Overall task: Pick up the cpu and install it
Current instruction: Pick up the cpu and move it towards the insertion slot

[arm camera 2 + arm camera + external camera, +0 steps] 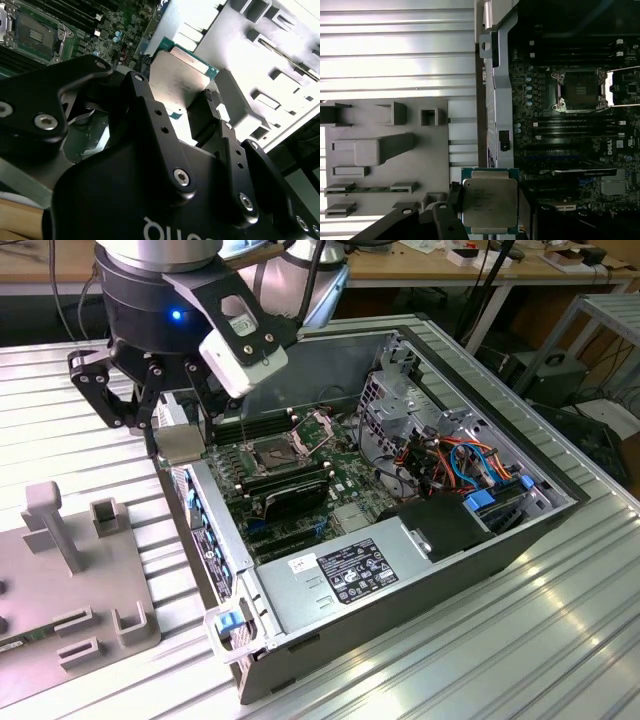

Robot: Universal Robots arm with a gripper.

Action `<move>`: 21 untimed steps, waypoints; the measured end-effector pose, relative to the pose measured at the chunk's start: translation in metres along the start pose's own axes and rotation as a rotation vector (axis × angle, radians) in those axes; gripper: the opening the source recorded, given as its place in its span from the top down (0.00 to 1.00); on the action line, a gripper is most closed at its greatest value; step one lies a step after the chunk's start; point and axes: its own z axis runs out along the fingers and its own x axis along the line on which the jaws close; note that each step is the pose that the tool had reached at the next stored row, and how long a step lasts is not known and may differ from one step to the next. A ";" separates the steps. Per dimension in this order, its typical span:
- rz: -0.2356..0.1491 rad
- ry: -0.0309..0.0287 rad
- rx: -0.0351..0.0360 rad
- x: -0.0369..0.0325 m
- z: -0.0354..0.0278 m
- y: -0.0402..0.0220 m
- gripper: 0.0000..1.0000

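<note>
The pincer point(176, 430) is clamped on the cpu point(489, 202), gripping its opposite edges. The chip hangs over the edge of the open computer case point(420, 605), beside the grey fixture point(70, 570) on the bench point(500, 660). The motherboard socket point(580, 90) lies well apart.

Glare on the ribbed table point(70, 380), dim shadowed case interior point(340, 365), second wrist view partly blown out

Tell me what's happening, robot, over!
Gripper shut on cpu. Cpu aloft beside case wall, apart from socket. Socket open, empty.
</note>
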 end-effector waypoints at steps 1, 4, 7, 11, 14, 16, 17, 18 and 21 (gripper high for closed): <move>0.000 0.0000 0.0000 -0.0015 0.0000 0.0001 0.45; 0.000 0.0000 0.0000 -0.0064 0.0001 0.0002 0.45; 0.000 -0.0001 0.0000 -0.0110 0.0001 0.0004 0.45; 0.000 0.0000 0.0000 -0.0179 0.0002 0.0006 0.45; 0.000 -0.0001 0.0000 -0.0230 0.0003 0.0008 0.45; 0.000 -0.0001 0.0000 -0.0265 0.0003 0.0009 0.45; 0.000 -0.0001 -0.0001 -0.0283 0.0003 0.0009 0.45; 0.000 0.0000 0.0000 -0.0298 0.0003 0.0010 0.45; 0.000 -0.0001 0.0000 -0.0344 0.0004 0.0012 0.45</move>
